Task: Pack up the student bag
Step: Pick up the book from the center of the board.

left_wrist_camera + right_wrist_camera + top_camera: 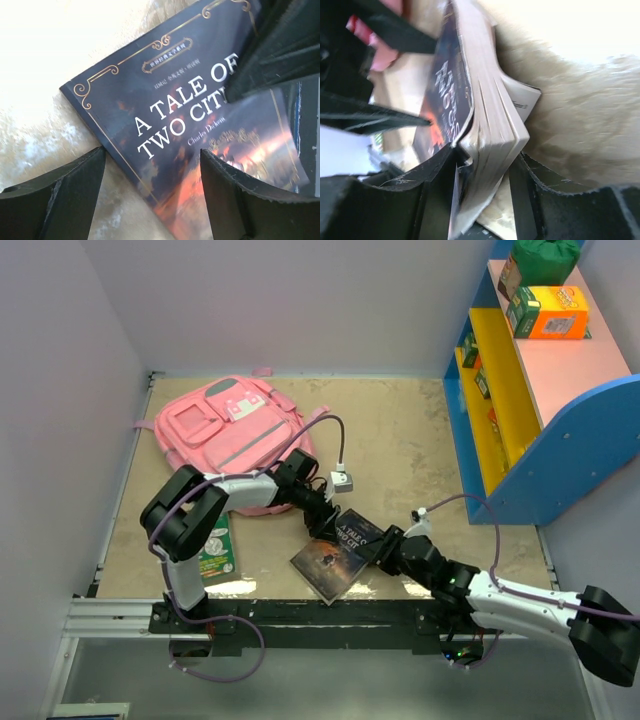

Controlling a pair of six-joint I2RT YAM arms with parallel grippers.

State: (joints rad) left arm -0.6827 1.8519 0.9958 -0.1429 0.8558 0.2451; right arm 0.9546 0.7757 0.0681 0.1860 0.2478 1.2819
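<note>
The student bag (235, 430), pink with grey trim, lies flat at the back left of the table. A dark paperback, "A Tale of Two Cities" (335, 558), lies in front of it near the table's front edge. My left gripper (152, 152) hovers open over the book (165, 100), one finger above the table beside the spine and the other above the cover. My right gripper (487, 150) is shut on the book's (490, 110) page edge, one finger on the cover and one under the back. In the top view the right gripper (385, 545) sits at the book's right side.
A green booklet (216, 552) lies by the left arm's base. A small white block on a cable (342, 478) hangs near the left wrist. A blue, yellow and pink shelf (530, 390) with boxes stands at the right. Grey walls close in the table's left and back sides.
</note>
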